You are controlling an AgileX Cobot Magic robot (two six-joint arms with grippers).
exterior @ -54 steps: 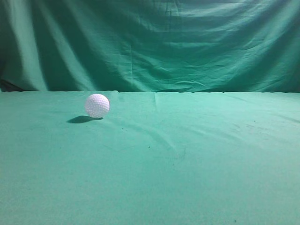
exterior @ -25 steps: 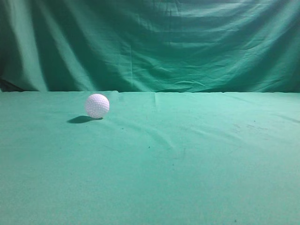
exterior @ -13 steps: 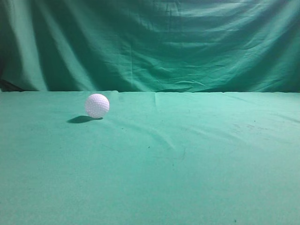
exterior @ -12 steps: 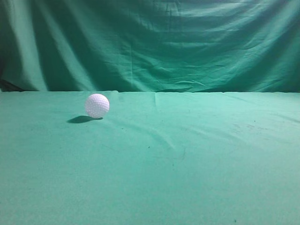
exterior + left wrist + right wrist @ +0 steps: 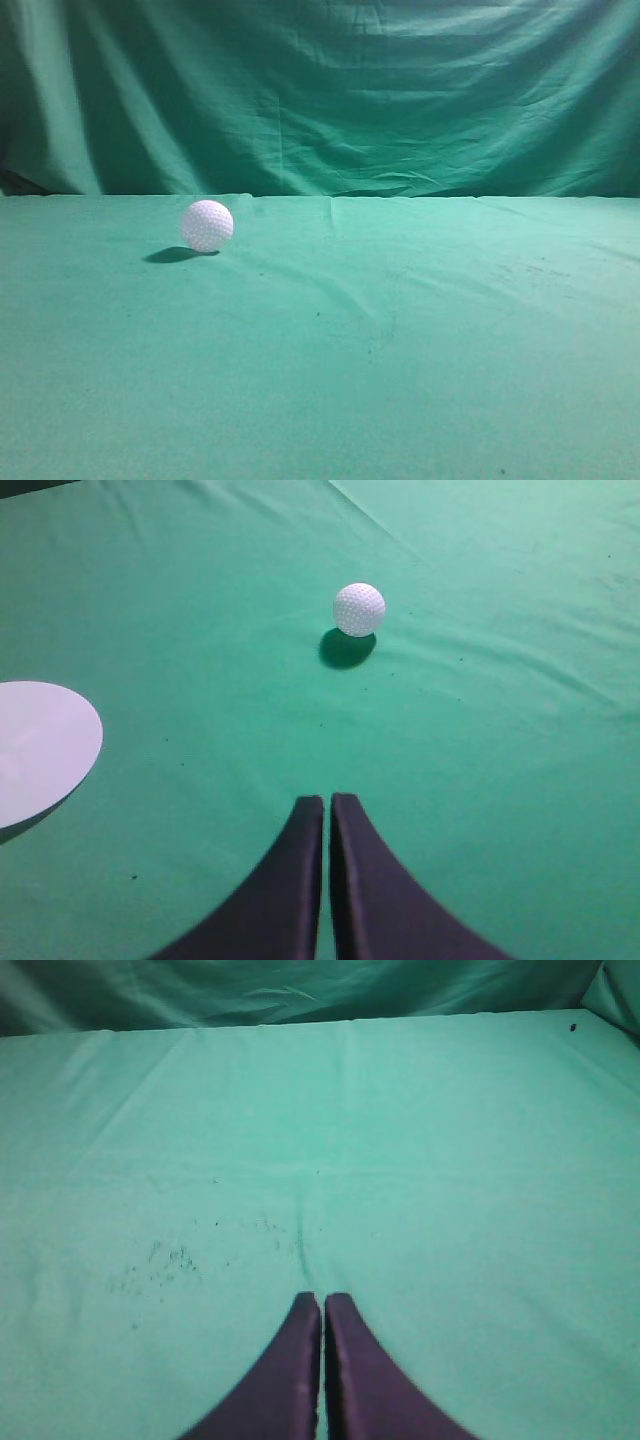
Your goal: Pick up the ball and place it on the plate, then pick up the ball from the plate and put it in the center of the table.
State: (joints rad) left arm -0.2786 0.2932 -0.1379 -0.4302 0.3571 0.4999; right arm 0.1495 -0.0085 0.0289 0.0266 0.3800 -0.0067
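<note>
The small white dimpled ball [image 5: 207,225] rests on the teal-green table [image 5: 400,350], left of the middle and toward the back. In the left wrist view the ball [image 5: 358,609] lies ahead of my left gripper [image 5: 327,800], well apart from it. The left gripper is shut and empty. A white plate [image 5: 40,745] lies flat at the left edge of that view. My right gripper [image 5: 322,1298] is shut and empty above bare cloth. Neither gripper nor the plate shows in the exterior view.
A draped green curtain [image 5: 330,90] hangs behind the table's far edge. The cloth has shallow wrinkles near the middle [image 5: 370,320] and small dark specks [image 5: 165,1260] in the right wrist view.
</note>
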